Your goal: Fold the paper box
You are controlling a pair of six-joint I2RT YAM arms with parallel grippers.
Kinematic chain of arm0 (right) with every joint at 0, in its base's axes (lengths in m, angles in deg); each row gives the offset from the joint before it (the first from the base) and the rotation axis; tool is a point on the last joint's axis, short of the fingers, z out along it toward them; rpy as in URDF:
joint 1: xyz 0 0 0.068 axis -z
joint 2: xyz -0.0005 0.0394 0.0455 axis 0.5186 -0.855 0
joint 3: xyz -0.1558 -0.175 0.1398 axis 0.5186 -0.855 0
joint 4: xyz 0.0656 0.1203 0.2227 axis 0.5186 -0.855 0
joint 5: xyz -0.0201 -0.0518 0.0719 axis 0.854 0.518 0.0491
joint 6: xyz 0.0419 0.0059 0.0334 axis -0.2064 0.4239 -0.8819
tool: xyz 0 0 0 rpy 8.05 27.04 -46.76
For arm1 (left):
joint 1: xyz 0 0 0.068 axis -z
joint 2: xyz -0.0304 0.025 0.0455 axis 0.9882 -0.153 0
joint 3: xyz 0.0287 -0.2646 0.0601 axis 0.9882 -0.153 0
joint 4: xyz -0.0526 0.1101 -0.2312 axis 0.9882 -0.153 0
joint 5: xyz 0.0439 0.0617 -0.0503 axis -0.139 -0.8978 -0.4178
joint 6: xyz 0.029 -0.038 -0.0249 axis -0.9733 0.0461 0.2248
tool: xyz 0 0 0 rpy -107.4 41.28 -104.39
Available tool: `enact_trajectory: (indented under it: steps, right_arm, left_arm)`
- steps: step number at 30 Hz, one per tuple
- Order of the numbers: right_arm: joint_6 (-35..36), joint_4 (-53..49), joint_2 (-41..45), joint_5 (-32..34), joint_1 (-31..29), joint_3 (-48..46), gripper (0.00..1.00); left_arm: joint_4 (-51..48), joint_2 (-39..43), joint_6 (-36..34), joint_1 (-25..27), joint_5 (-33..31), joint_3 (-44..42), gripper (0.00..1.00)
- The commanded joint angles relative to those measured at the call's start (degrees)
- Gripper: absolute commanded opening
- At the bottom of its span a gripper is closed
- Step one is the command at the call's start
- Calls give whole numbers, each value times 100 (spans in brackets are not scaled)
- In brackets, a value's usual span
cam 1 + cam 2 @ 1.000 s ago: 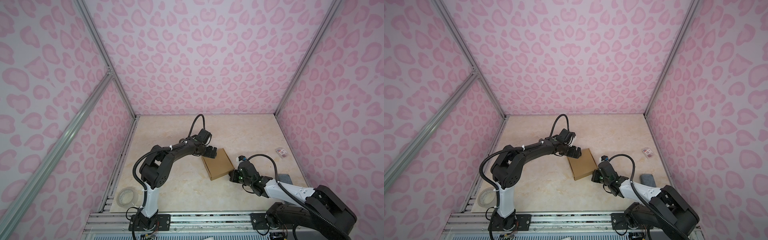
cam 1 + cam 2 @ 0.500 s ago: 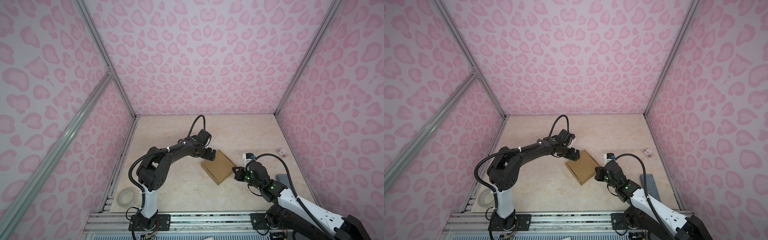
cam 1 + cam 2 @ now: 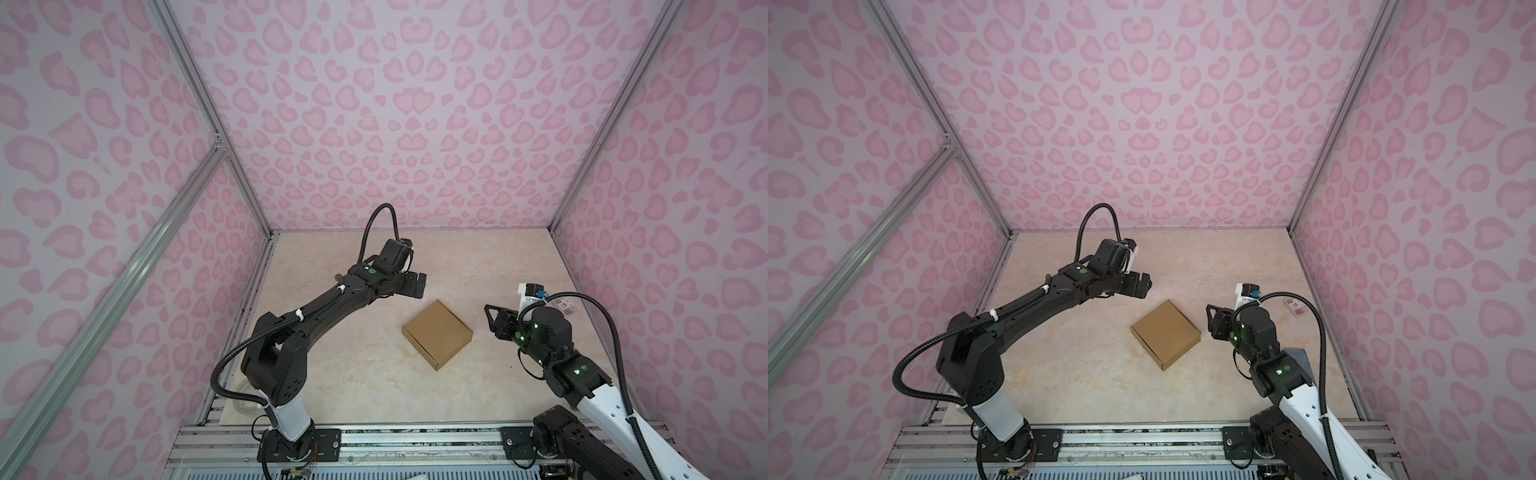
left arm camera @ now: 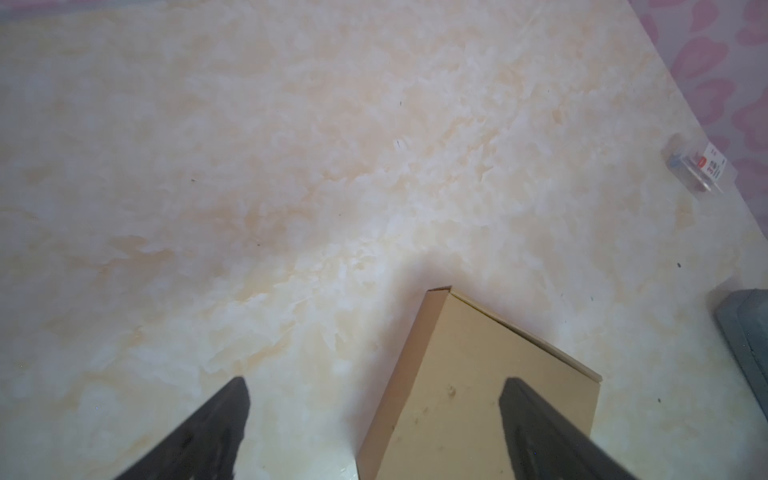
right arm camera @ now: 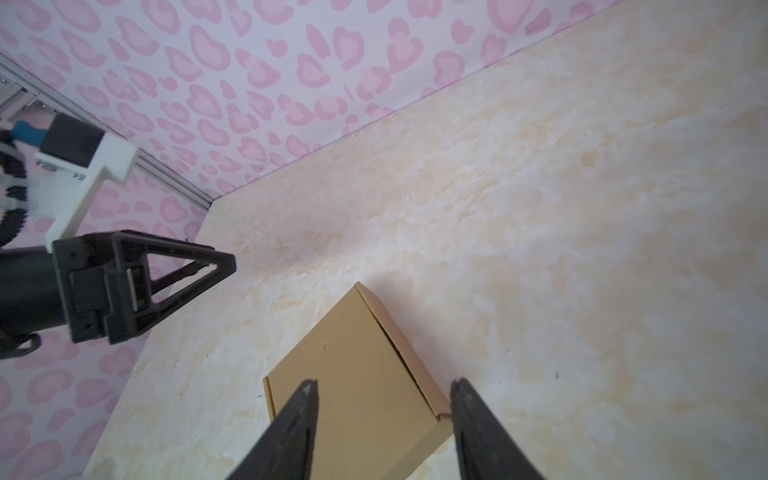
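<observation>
Since a second ago the right arm (image 3: 582, 374) has backed off and the paper box (image 3: 437, 333) has turned cornerwise; it lies closed mid-worktop (image 3: 365, 386). Right fingers (image 5: 293, 432), released and empty, hover just beside it. Left fingers (image 4: 208, 436), spread wide and empty, hang near its far corner. Small clear packet (image 3: 566, 305) sits at the worktop's right edge.

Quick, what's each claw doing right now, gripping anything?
Left claw: open, holding nothing.
Right claw: open, holding nothing; the paper box lies free.
</observation>
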Motion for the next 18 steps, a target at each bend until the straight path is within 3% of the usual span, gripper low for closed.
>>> enact_trajectory:
  steps: [1, 5, 7, 13, 18]
  right_arm:
    - [297, -121, -32, -278, 286, 186, 63]
    - [399, -73, -42, -232, 625, 306, 80]
    - [464, -67, -43, -68, 780, 342, 97]
    - [836, 144, 7, 938, 984, 338, 98]
    - [1064, 1094, 137, 1730, 994, -200, 98]
  left_arm:
    - [424, 543, 74, -120, -493, -272, 97]
    - [748, 1278, 117, -295, -782, -946, 97]
    - [1005, 1698, 4, -344, -980, -1312, 97]
    - [1313, 2767, -159, -749, -1489, -2287, 97]
    - [1330, 3298, -4, -1432, -1294, -2947, 97]
